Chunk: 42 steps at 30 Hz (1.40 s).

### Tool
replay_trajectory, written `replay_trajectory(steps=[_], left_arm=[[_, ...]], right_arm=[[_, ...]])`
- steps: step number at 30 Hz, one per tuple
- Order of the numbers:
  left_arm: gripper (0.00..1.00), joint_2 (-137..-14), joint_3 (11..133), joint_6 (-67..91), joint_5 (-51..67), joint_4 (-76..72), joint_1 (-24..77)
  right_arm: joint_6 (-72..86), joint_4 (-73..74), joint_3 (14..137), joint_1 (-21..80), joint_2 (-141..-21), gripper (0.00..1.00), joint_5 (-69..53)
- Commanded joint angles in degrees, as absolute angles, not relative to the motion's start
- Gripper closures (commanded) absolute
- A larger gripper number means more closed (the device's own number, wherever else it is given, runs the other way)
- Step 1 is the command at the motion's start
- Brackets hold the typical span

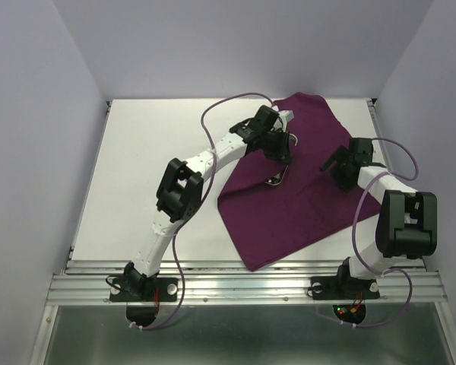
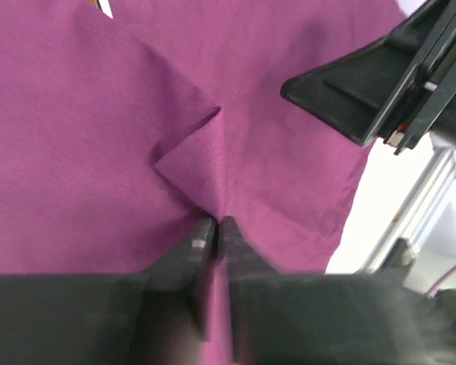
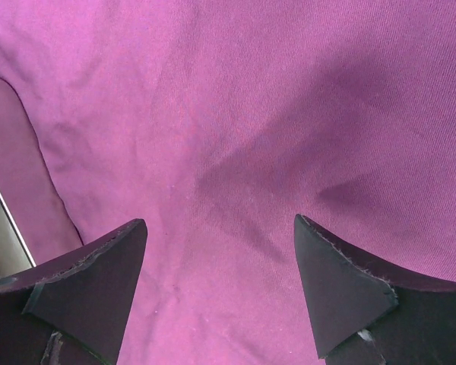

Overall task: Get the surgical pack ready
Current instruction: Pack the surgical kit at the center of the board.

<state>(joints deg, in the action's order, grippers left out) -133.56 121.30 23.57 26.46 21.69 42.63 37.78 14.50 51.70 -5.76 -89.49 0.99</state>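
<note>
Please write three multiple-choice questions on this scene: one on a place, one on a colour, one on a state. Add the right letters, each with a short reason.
1. Where on the table does the cloth lie? A. far left corner B. right half C. not on it
2. The cloth's colour? A. green B. purple C. white
3. The right gripper is: A. open B. shut on cloth C. shut on scissors
Key: 1 B, it covers the right half; 2 B, purple in every view; 3 A, fingers apart, nothing between.
</note>
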Motion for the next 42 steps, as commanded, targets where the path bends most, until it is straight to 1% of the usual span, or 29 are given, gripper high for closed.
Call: replay_trajectory(steps=[1, 2, 3, 9, 12, 14, 16, 17, 18, 23, 27, 30, 36, 38, 40, 42], left_arm=[[0.69, -132.7, 125.3, 24.5, 27.8, 22.1, 43.9], [0.65, -132.5, 125.9, 24.2, 27.2, 23.0, 43.9], [0.63, -132.3, 126.2, 23.7, 26.5, 23.6, 43.9], [0.63, -125.6, 125.5, 21.0, 24.0, 25.0, 43.0], [0.67, -121.3, 121.6, 21.2, 22.4, 24.1, 40.2], [0.71, -118.3, 116.1, 22.0, 22.3, 22.9, 37.9], [0.75, -116.0, 110.6, 23.6, 21.9, 21.4, 33.7], [0.79, -115.5, 108.7, 24.6, 22.3, 20.9, 30.8], [0.8, -115.1, 107.2, 25.0, 22.3, 20.5, 29.6], [0.81, -112.9, 98.1, 24.8, 19.8, 20.1, 25.3], [0.81, -111.5, 92.1, 25.4, 19.8, 18.1, 23.7], [0.82, -111.0, 89.7, 25.6, 19.7, 17.6, 23.4], [0.82, -111.1, 89.0, 25.5, 19.3, 17.6, 23.3], [0.82, -111.4, 89.4, 25.3, 19.2, 17.8, 23.2], [0.82, -111.5, 89.6, 25.2, 19.3, 18.1, 23.0], [0.82, -111.4, 89.5, 25.1, 19.2, 18.1, 23.0]], right_arm=[[37.9, 13.2, 52.1, -5.7, -87.4, 0.17, 0.4], [38.1, 13.3, 52.2, -5.7, -87.5, 0.17, -1.5], [38.1, 12.9, 52.2, -5.7, -87.5, 0.17, -2.1], [38.7, 6.3, 50.4, -5.7, -85.8, 0.17, -11.7], [39.5, 3.4, 50.3, -5.2, -85.4, 0.19, -16.1], [39.4, 1.9, 50.3, -4.7, -86.0, 0.2, -18.3], [39.7, 0.7, 50.5, -4.0, -87.9, 0.2, -22.5], [39.7, -1.0, 50.8, -2.9, -88.8, 0.2, -24.6], [39.7, -1.1, 51.1, -2.2, -89.7, 0.19, -25.0], [40.4, -4.8, 50.6, -0.5, -94.6, 0.14, -28.0], [39.6, -10.1, 50.9, -0.5, -99.8, 0.14, -35.8], [38.9, -11.0, 51.3, -0.5, -101.8, 0.14, -37.0], [39.4, -13.2, 51.1, -0.5, -103.6, 0.14, -36.8], [41.1, -14.8, 50.6, -0.5, -104.5, 0.16, -37.3], [42.3, -17.3, 49.8, -0.5, -104.8, 0.2, -37.7], [43.8, -19.5, 49.0, -0.5, -104.1, 0.28, -36.7]])
